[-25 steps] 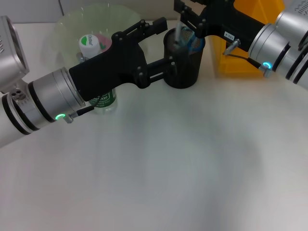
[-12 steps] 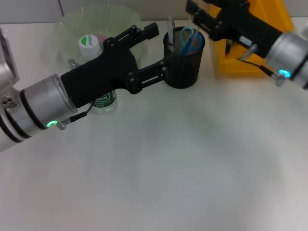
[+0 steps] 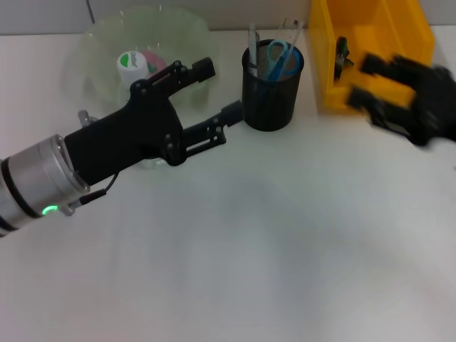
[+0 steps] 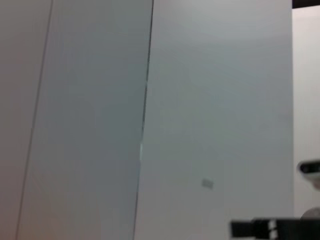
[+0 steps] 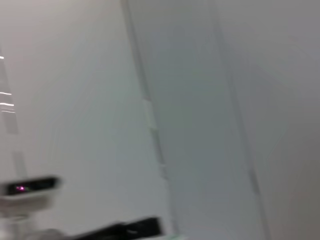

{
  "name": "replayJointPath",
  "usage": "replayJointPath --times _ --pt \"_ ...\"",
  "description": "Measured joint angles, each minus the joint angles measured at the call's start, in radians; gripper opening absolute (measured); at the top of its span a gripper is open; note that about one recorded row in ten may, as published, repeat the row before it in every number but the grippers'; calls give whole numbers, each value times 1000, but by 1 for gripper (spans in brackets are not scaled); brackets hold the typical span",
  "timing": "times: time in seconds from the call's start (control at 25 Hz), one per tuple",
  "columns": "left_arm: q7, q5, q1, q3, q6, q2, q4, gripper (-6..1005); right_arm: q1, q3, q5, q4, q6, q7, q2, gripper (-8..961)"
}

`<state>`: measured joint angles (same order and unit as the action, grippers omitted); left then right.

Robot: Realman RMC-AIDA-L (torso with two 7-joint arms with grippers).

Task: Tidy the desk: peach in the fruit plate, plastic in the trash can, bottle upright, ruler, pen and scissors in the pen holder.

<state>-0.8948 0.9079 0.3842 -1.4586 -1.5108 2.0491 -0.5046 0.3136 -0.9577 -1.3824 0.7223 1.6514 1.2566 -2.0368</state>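
Black mesh pen holder point(image 3: 271, 89) stands upright at the far middle of the white desk point(image 3: 285, 249), holding blue-handled scissors point(image 3: 279, 55), a pen point(image 3: 252, 43) and a clear ruler point(image 3: 291, 30). Left gripper point(image 3: 217, 91) hovers high above the desk, left of the holder in the head view, fingers spread wide apart and holding nothing; one fingertip only looks close to the mesh wall, being well above it. Its arm crosses in front of the green-labelled bottle point(image 3: 133, 68), which stands upright with only the white cap clear. Behind the bottle lies the clear green fruit plate point(image 3: 100, 39), a pink peach point(image 3: 158, 60) partly showing in it. Yellow trash can point(image 3: 370, 43) stands to the holder's right, a dark item inside. Right gripper point(image 3: 381, 92), blurred, is before the can; finger spacing cannot be judged. Both wrist views show only pale wall panels, with no task items.
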Motion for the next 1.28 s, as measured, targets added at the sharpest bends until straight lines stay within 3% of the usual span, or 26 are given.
replayJointPath --times 0.08,0.24,0.36,0.48,0.68,0.88,1.28 --pt "-5 51 -12 0 -8 -5 3 783 -63 141 -123 61 190 -10 -22 607" --pt "-12 110 -22 0 -19 -11 8 783 -110 230 -192 73 301 -74 -40 636" --pt "-12 144 -39 0 -41 -12 12 783 -144 258 -237 55 346 -124 -45 804" --pt "-10 179 -71 0 -61 -14 7 783 -148 261 -353 37 391 -143 -45 804" --pt "-10 225 -85 -3 -89 -13 13 783 -144 254 -421 -19 393 -205 -45 804" --pt "0 328 -92 -2 -98 8 15 783 -139 252 -444 -55 389 -258 -45 804" --pt "3 336 -125 -8 -110 14 15 783 -135 252 -463 -102 365 -295 -45 804"
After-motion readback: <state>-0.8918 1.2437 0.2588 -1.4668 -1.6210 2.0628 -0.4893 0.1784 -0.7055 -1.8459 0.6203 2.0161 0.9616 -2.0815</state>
